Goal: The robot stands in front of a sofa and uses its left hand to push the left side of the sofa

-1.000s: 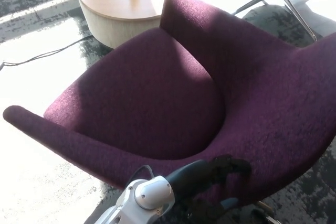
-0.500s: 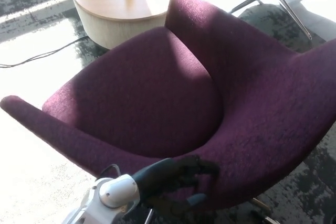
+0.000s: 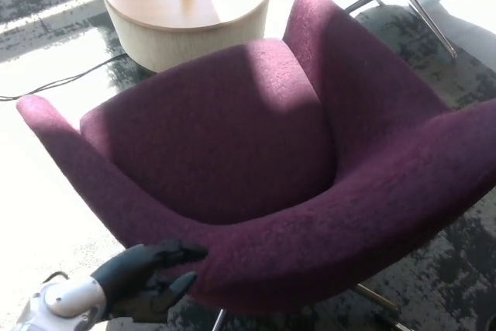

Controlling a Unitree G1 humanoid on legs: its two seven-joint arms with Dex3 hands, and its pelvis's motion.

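Purple sofa (image 3: 256, 153) fills the frame's centre. Left hand (image 3: 151, 281), lower left, hooks the backrest's near left edge, fingers (image 3: 182, 253) spread, grasping it loosely, evidently placed to pull rather than shove. Right hand not visible

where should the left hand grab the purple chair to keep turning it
Best guess: the thick rounded rim of the purple chair at its near left edge, from outside and below, where the left hand already touches it. That rim curves out clear of the seat, so the fingers could wrap over it.
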